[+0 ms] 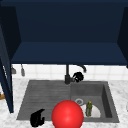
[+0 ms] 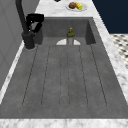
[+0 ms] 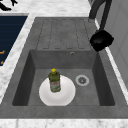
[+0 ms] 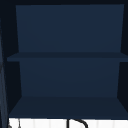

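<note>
1. The left hand, fingers curled on nothing, hangs over the sink's front edge, beside a red ball.
2. A bottle stands upright on a plate in the basin, untouched.
3. The right hand, fingers curled, is at the tap, seemingly gripping its lever; no water shows.

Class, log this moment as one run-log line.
right hand: at faucet, fingers curled | left hand: front edge, idle | bottle: upright on plate in basin | red ball: front

Flat, even light (soft blur throughout); dim cabinet interior.
</note>
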`<state>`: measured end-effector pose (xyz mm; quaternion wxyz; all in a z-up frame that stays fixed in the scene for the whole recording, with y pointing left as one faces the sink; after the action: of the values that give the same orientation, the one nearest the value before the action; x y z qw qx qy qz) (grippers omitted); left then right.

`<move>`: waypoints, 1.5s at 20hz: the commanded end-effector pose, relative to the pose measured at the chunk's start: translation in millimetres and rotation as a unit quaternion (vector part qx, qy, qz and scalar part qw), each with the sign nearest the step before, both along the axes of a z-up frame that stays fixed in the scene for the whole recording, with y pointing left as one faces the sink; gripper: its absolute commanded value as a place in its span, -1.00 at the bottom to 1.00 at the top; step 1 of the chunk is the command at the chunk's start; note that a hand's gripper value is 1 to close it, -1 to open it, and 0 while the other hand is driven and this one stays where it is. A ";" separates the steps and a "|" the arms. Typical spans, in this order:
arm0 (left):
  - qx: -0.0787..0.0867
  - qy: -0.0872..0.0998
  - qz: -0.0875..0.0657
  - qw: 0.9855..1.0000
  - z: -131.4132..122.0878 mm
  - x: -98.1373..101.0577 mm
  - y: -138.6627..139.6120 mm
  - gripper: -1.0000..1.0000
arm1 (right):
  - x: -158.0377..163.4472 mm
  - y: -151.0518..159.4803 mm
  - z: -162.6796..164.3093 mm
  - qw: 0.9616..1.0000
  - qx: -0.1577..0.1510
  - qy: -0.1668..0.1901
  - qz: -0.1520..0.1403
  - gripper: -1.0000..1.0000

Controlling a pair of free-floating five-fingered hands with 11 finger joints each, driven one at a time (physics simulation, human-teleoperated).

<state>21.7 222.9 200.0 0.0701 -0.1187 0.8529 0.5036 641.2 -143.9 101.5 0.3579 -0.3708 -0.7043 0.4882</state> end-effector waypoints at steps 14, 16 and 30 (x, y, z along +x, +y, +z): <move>0.000 0.000 0.000 1.000 0.0 0.0 0.0 0.00 | 2.8 -17.9 -21.3 0.998 0.065 -0.013 0.007 1.00; 0.000 0.000 0.000 1.000 0.0 0.0 0.0 0.00 | 2.8 -18.4 -18.8 0.998 0.066 -0.022 0.010 1.00; 0.000 0.000 0.000 1.000 0.0 0.0 0.0 0.00 | -33.4 -78.5 8.0 0.999 0.045 -0.024 -0.003 -1.00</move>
<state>21.7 222.9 200.0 0.0701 -0.1187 0.8529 0.5036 619.4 -202.1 108.7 0.3485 -0.3664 -0.7362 0.4498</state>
